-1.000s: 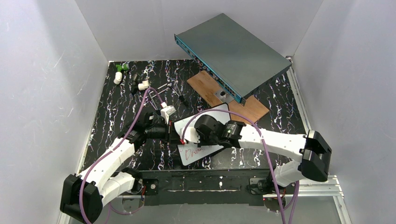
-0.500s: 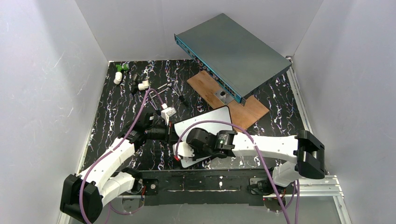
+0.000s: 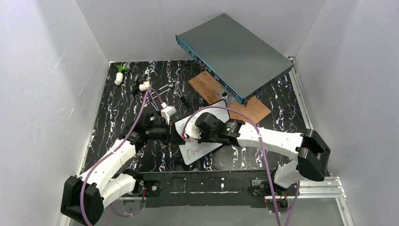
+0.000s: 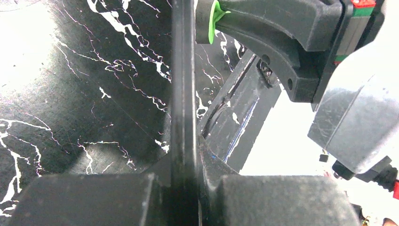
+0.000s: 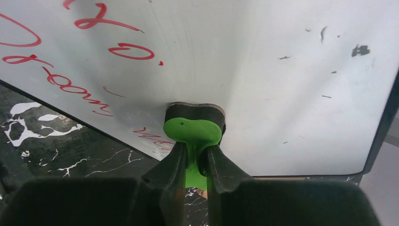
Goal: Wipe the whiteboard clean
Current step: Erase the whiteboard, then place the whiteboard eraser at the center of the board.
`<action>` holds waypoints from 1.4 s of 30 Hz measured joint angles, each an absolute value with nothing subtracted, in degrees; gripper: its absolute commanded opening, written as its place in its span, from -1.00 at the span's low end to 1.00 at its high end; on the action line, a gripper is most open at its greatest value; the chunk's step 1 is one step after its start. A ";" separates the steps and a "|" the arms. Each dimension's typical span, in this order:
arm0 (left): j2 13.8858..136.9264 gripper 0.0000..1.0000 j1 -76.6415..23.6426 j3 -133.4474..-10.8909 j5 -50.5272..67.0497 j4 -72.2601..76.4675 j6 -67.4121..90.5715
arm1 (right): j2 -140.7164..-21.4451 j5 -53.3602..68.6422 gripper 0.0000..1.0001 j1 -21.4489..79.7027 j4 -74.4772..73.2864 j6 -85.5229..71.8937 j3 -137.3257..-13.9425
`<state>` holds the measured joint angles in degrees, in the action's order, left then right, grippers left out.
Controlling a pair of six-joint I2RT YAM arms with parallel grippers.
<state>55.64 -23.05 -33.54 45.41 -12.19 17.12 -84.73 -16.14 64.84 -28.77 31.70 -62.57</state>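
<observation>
The whiteboard (image 3: 203, 149) is held up above the front middle of the black marbled worktop (image 3: 113, 122), just ahead of the two arm bases, and both arms meet over it. Red handwriting covers its near-left part; the far-right part is white, with a few small dark specks in the right wrist view.

The left claw (image 3: 170, 134) reaches in from the left and is clamped on the board's thin black rim (image 4: 183, 94), its fingers pressed together on either side of it (the left wrist view looks straight along that edge).

The right claw (image 5: 195, 160) is closed on the green handle of an eraser (image 5: 193, 127). The eraser's dark pad rests flat against the white surface, just beside the red lettering. From above, this claw sits over the board's left part, very near the left claw, and the right arm's body hides the middle of the board.

Behind the board, a grey-teal metal box (image 3: 235, 52) stands tilted with its back end up against the rear wall. Its front edge is over a brown wooden plank (image 3: 251, 110). Some small white and green parts (image 3: 120, 75) lie at the back-left corner of the worktop.
</observation>
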 measured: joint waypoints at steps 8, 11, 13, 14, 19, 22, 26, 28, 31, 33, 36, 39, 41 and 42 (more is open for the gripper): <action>55.61 -1.00 -23.05 -33.54 46.39 -13.76 17.37 | -84.93 -14.50 -0.97 69.30 -30.83 31.53 -62.59; 55.61 -1.00 -23.07 -33.52 47.05 -14.35 16.91 | -86.91 -12.88 -0.97 73.38 -32.32 31.46 -63.44; 55.53 -1.00 -23.07 -33.47 46.96 -14.61 16.25 | -88.40 -12.49 -0.97 73.82 -33.91 31.20 -65.08; 55.13 -1.00 -23.07 -33.47 46.59 -14.74 15.94 | -88.29 -11.20 -0.97 72.90 -34.02 31.20 -65.21; 48.12 -1.00 -23.88 -36.67 44.23 -26.81 8.08 | -74.48 10.83 -0.97 55.72 -44.25 36.51 -61.84; 44.21 -1.00 -23.88 -40.03 40.16 -33.04 4.40 | -67.09 16.43 -0.97 48.77 -44.40 37.74 -52.80; 40.86 -1.00 -23.88 -42.46 34.96 -37.32 3.97 | -66.52 15.73 -0.97 45.98 -42.11 36.97 -47.33; 38.70 -1.00 -23.88 -44.10 31.46 -39.53 4.27 | -67.42 14.90 -0.97 45.76 -41.04 35.92 -45.93; 35.66 -1.00 -23.88 -46.09 26.22 -41.82 5.48 | -70.08 13.91 -0.97 46.24 -38.92 34.15 -46.35; 33.58 -1.00 -23.86 -47.27 22.68 -43.42 6.46 | -72.90 12.08 -0.97 48.18 -37.63 32.97 -47.62; 31.00 -1.00 -23.86 -49.23 17.61 -45.93 7.77 | -77.71 9.47 -0.97 52.73 -35.77 31.35 -50.46; 28.27 -1.00 -23.86 -52.10 11.81 -48.88 8.60 | -84.79 8.01 -0.97 56.60 -34.68 29.78 -55.77; 26.55 -1.00 -23.86 -54.48 8.23 -50.63 8.64 | -89.32 7.29 -0.97 57.80 -34.09 28.75 -59.16; 25.93 -1.00 -23.86 -55.55 6.94 -51.33 8.62 | -91.94 6.92 -0.94 58.22 -33.67 28.34 -61.10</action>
<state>25.93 -23.86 -55.55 6.94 -51.33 8.62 -91.94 6.92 58.22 -33.67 28.34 -61.10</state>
